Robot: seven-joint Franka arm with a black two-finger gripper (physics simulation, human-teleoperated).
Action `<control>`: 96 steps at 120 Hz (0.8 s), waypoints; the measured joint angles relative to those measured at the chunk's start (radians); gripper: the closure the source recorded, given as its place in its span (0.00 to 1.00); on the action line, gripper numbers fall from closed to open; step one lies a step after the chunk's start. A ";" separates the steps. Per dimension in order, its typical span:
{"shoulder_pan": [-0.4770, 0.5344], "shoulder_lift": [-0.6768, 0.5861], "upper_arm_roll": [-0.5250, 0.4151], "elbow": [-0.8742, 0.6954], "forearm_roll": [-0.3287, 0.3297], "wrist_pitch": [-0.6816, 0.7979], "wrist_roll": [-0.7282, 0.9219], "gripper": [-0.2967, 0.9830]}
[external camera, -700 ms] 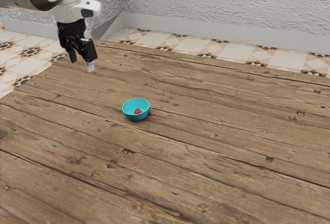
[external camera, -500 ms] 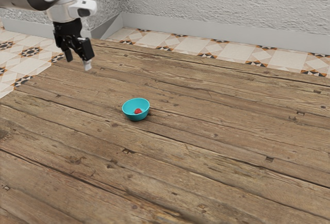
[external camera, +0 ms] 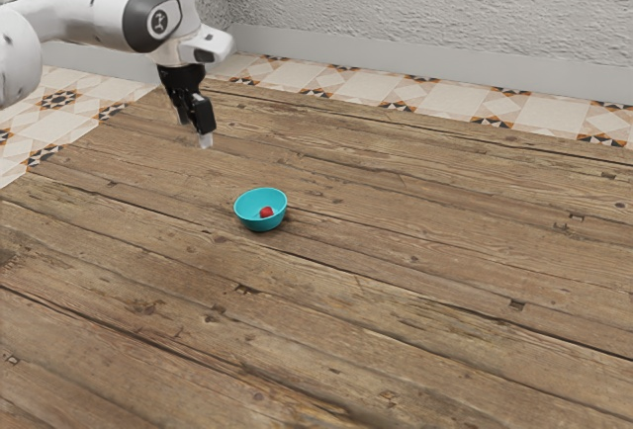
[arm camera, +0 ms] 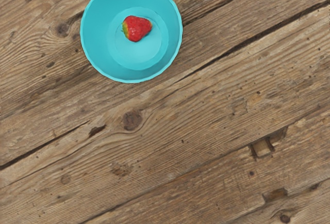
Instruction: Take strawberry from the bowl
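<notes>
The gripper (external camera: 195, 131) hangs above the table (external camera: 415, 281), its fingers pointing down and parted, with nothing held between them; exactly how wide the gap is cannot be told. The arm (external camera: 91, 14) reaches in from the exterior view's upper left. The strawberry (arm camera: 136, 28) lies on its side inside the bowl (arm camera: 95, 37), on the flat bottom and close to the middle. It is red, with a yellow-green patch at one end. The turquoise bowl stands upright on the wooden boards, toward the exterior view's right from the gripper and well apart from it. Patterned tiles (external camera: 450, 108) run between the table and a rough, pale wall (external camera: 425, 9).
</notes>
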 joint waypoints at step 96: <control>0.071 0.468 -0.129 0.283 0.036 0.237 0.752 0.37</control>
